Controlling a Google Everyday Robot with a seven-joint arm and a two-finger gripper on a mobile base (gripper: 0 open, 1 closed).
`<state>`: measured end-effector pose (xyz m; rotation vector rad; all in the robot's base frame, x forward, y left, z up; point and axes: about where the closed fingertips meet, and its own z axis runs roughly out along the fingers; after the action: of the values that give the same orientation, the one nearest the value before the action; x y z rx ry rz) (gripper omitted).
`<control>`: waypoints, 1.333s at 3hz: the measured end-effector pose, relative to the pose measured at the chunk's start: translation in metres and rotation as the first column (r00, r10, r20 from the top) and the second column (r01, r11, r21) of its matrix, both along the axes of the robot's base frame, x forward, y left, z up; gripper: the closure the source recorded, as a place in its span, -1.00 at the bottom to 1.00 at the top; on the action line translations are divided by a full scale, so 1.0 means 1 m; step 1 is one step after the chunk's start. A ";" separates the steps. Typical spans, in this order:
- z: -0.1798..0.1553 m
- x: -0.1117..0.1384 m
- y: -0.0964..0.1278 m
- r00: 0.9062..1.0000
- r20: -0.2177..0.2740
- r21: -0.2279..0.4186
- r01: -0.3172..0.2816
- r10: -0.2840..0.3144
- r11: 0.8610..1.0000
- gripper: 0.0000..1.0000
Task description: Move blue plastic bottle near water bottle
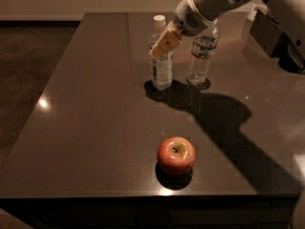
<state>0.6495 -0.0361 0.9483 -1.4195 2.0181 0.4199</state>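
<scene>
Fingers (167, 42) of the gripper (159, 50) are opening, as I am reading it, beside the upright blue plastic bottle (162, 73) at its shoulder, while the water bottle (200, 56) is standing just beside it to the right, slightly farther back on the bench (95, 128).

1 camera looks down across the table (86, 128) from its near side. The gripper (165, 43) hangs far off, upper centre.

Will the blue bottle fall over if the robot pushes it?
Probably, if pushed high: the blue bottle stands tall on a small base, and the gripper is up near its top. Pushed low, it may just slide on the glossy table.
</scene>
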 end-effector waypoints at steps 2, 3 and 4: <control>0.004 -0.001 -0.002 0.999 0.040 0.012 0.005 -0.005 1.000 -0.19; 0.003 -0.001 0.001 0.999 0.040 0.013 0.001 -0.002 1.000 -0.81; 0.002 -0.001 0.002 0.999 0.038 0.013 -0.001 0.001 1.000 -1.00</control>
<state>0.6483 -0.0338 0.9500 -1.4106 1.9813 0.4027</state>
